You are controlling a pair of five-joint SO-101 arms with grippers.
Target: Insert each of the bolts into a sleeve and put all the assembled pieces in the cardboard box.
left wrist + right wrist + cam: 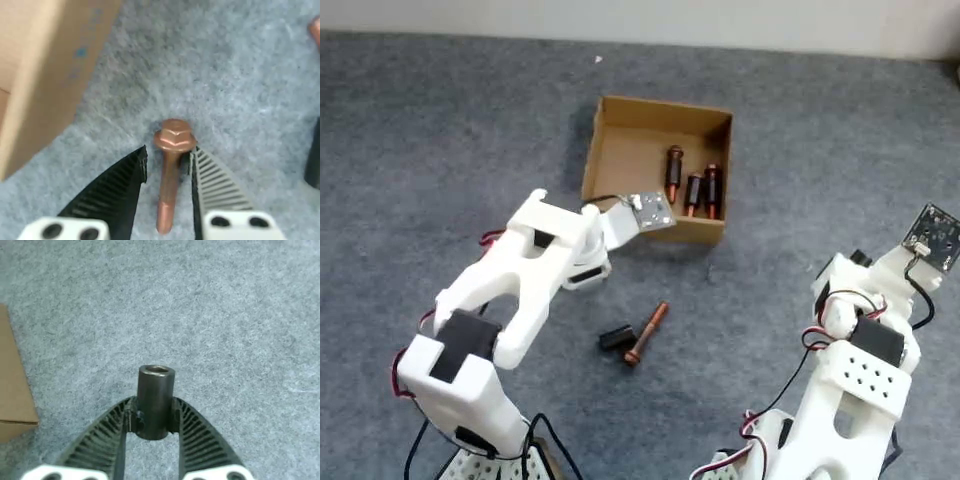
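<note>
Left claw (169,153) of mine is part open around a copper-coloured metal bolt (173,141) with a flanged hex head. The head is sitting level with my fingertips and the shaft is running back between them. One finger (216,182) is close to the flange, while a thin strip of carpet is showing between the other finger (117,187) and the shaft. I am holding this claw at the near wall of the open square cardboard box (628,160), toward its left corner.

My right claw (153,401) is squeezing a dark cylindrical metal sleeve (156,387) by its lower part. The sleeve's open bore is pointing away from the wrist and standing out past the fingertips. I am holding it over the grey carpeted table (440,140), off to the right of the box and nearer than it.

Three assembled pieces (674,168) (693,194) (712,190) are lying in the right half of the box, each lengthwise from far to near. Two are resting side by side close to the near wall, and the third is sitting just left of them, a little farther back.

A second copper bolt (650,330) is lying tilted on the carpet nearer than the box, its head pointing near left. A short black sleeve (614,338) is lying just left of it by the head; I cannot tell whether they are touching
</note>
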